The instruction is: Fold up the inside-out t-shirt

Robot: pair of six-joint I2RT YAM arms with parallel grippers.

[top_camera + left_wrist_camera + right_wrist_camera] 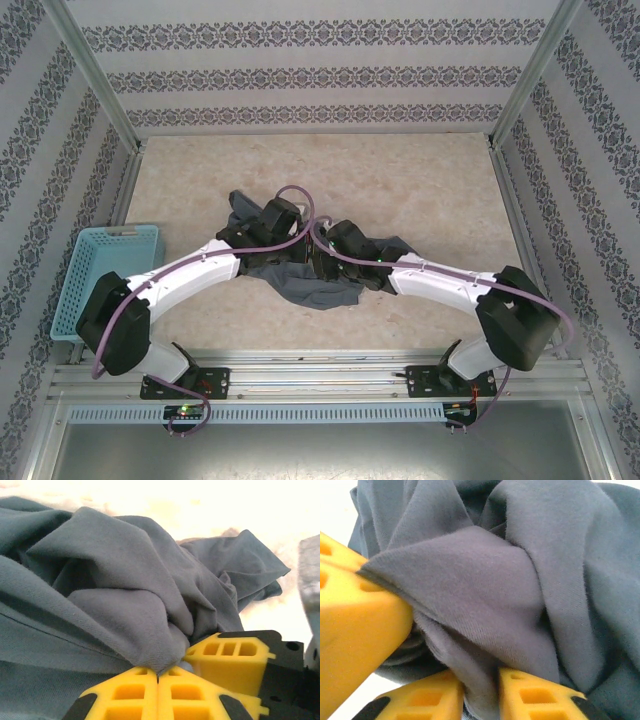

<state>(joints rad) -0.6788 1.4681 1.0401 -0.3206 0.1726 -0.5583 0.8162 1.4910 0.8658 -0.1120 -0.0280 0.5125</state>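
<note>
Yellow fingertips (125,695) of the left gripper (158,676) clench a ridge of the dark slate-grey soft cloth t-shirt (320,290), bunched mid-way across the pale marbled table (430,180), and the right gripper (481,692) pinches another fold; limp and light, it likely handles best from hem or shoulder corners.

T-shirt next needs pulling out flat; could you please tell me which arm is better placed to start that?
Left, probably: the left gripper is shut on a thin, clean fold of the t-shirt, easy to draw outward. The right gripper pinches a thicker bunch.
</note>
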